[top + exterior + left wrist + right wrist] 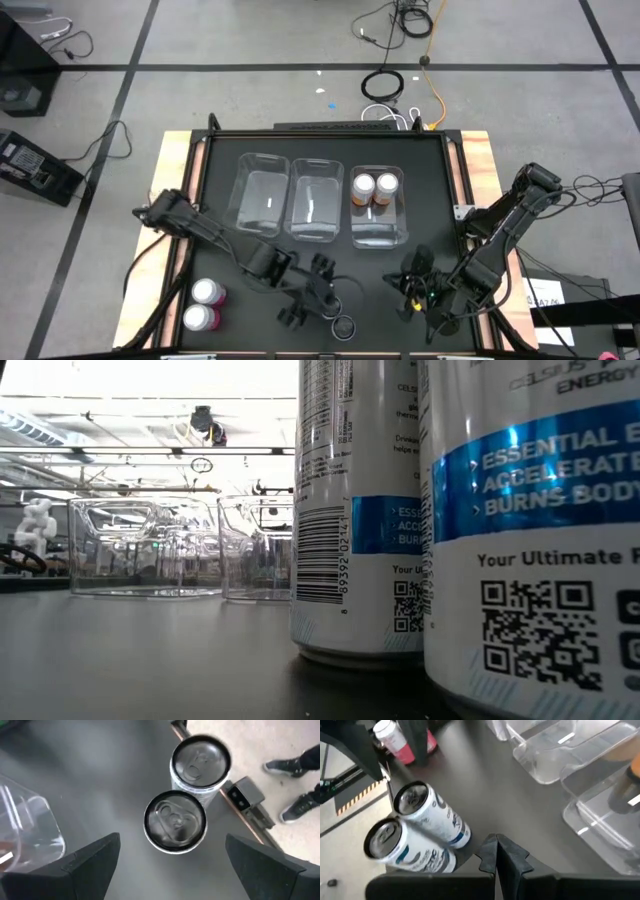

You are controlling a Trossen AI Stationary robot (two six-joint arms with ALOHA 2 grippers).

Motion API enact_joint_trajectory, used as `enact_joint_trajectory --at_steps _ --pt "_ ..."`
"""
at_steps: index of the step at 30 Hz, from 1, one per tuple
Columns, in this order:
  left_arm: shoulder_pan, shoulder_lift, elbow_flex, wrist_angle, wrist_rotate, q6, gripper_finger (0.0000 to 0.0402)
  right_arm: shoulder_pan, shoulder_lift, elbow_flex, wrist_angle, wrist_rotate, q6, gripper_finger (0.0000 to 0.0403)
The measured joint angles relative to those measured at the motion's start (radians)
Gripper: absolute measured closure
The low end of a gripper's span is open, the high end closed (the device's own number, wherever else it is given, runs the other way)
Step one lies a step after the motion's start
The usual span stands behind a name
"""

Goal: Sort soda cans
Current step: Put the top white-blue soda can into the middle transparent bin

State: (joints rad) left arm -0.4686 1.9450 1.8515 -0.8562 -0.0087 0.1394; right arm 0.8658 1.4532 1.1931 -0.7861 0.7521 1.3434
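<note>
Two white cans [440,510] stand on dark tabletop [150,660]

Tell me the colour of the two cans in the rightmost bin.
Orange bodies with silver tops; clearest in the high view.

High view: straight down over the table [225,190]. Low view: level, nearly against two white cans [365,510], bins at 10 o'clock. Wrist views both look down on those cans [175,820].
</note>
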Motion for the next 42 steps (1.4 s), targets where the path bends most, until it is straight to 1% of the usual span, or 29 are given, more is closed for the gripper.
enact_joint_trajectory --at_steps 4,9,17,32,35,38,42 --pt "0.002 0.059 0.052 -0.052 0.000 0.001 0.0031 0.003 0.000 0.000 0.004 -0.003 -0.002 0.0403" --pt "0.001 0.095 0.074 -0.052 0.005 0.000 0.0031 0.007 0.000 0.000 0.004 -0.008 -0.002 0.0403" --pt "0.002 0.124 0.076 -0.042 0.019 -0.002 0.0031 0.007 0.001 0.000 0.005 -0.046 -0.021 0.0403" --pt "0.005 0.164 0.076 0.016 0.042 -0.003 0.0033 0.008 0.001 0.000 0.013 -0.051 -0.021 0.0403" --pt "0.010 0.164 0.076 0.014 0.043 -0.008 0.0049 0.008 0.001 0.000 0.013 -0.052 -0.021 0.0403" --pt "0.013 0.164 0.076 0.016 0.067 -0.028 0.0079 0.007 0.001 0.000 0.013 -0.052 -0.021 0.0403" --pt "0.011 0.164 0.076 0.017 0.071 -0.028 0.0112 0.008 0.001 0.000 0.013 -0.052 -0.021 0.0403"
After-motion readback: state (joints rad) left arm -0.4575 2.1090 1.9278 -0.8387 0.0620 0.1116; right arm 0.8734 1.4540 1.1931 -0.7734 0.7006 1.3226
